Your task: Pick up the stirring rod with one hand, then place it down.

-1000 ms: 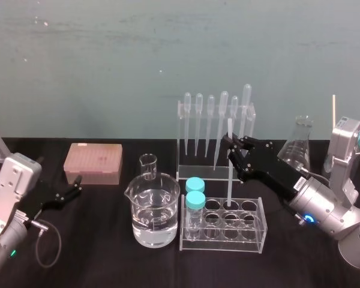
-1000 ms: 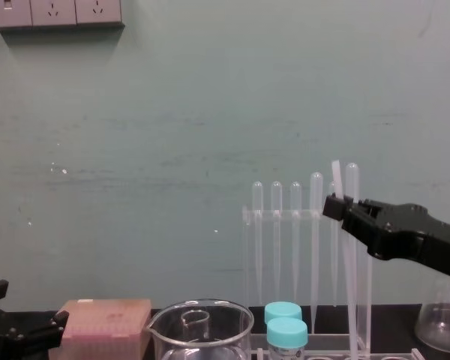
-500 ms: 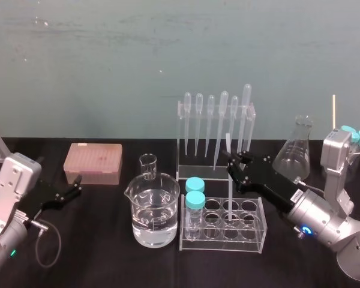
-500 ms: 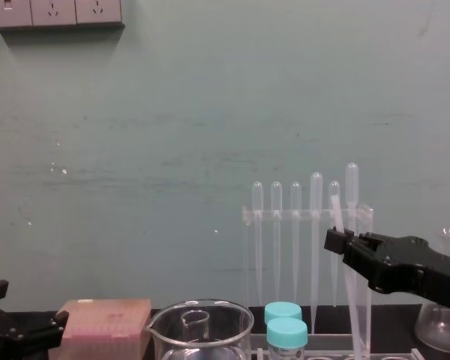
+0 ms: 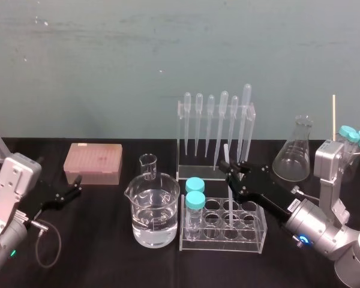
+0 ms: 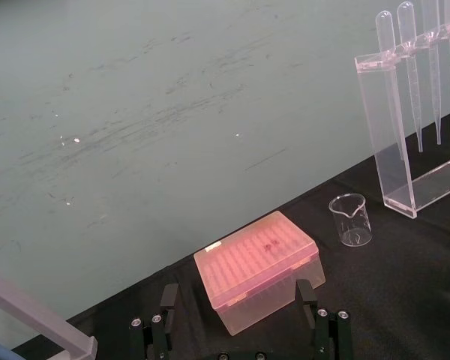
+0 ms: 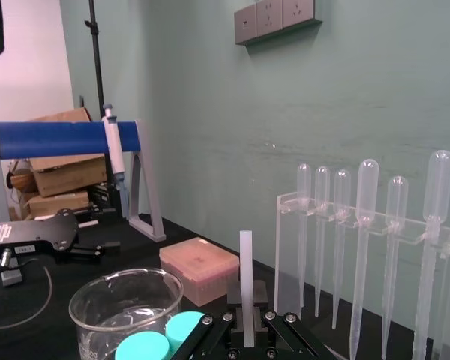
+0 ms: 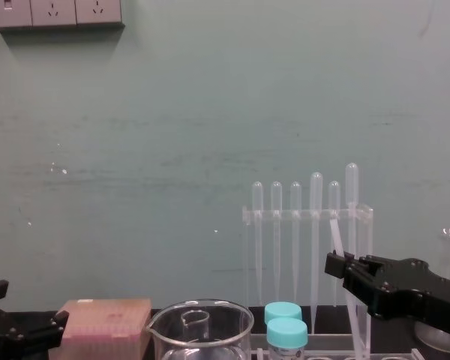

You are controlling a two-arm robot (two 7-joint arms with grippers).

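Observation:
The stirring rod [image 5: 226, 153] is a thin translucent-white stick, held nearly upright with a slight tilt. Its lower end reaches down into a back-row hole of the clear tube rack [image 5: 252, 235]. My right gripper [image 5: 231, 173] is shut on the rod a little below its top. In the chest view the rod [image 8: 334, 234] sticks up above the black right gripper [image 8: 331, 264], in front of the pipettes. The right wrist view shows the rod [image 7: 245, 277] rising from between the closed fingers of the right gripper [image 7: 245, 330]. My left gripper [image 5: 77, 183] rests open at the far left, holding nothing.
A beaker of water [image 5: 152, 210] and a small empty beaker [image 5: 148, 165] stand left of the rack. Two blue-capped vials [image 5: 195, 195] sit in the rack's left end. A pipette stand [image 5: 216, 129] is behind, a conical flask [image 5: 295, 150] at right, a pink tip box [image 5: 93, 162] at left.
My right gripper has come down with the rod, so the rod sits lower and deeper in the tube rack. The left arm has not moved.

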